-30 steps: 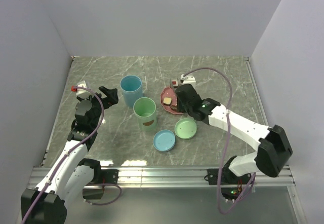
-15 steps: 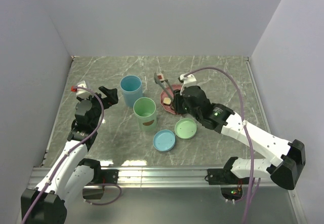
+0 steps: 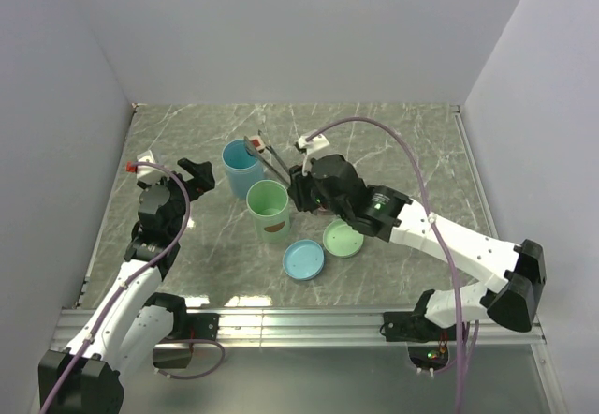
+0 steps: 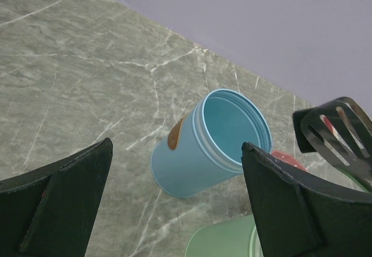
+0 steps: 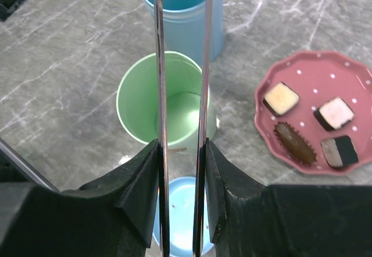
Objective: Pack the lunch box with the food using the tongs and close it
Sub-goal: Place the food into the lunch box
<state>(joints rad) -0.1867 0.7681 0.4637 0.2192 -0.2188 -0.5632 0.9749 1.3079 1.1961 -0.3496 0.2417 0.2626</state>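
**A:** Grey metal first. In the top view the tongs [image 3: 271, 161] sit in the right gripper [image 3: 298, 189], its fingers squeezed onto both slim arms near the joined end. The long axis runs up and left from the gripper, and the tips end up over the blue cup [image 3: 241, 169], just past the green cup [image 3: 268, 210]. The left gripper [image 3: 197, 176] hangs off to the side, spread wide with nothing in it.

**B:** why hold them that far back tho?

**A:** My guess is reach. A grip back there lets the tips get down into a cup, and one squeeze closes them. The left wrist view only shows the tongs' slotted head coming in at the right edge, beside the blue cup's open mouth. It's carrying a bite.

**B:** and the right wrist cam?

**A:** The fingers [image 5: 142, 175] are clamped on the two arms. The arms run straight away from the camera, nearly parallel, across the green cup toward the blue one. The other food [image 5: 293, 142] is four pieces lying on the pink plate [image 5: 349, 77], off to the right and well apart from the tongs. I can't spot any food in either cup, so I'd say packing has barely begun.
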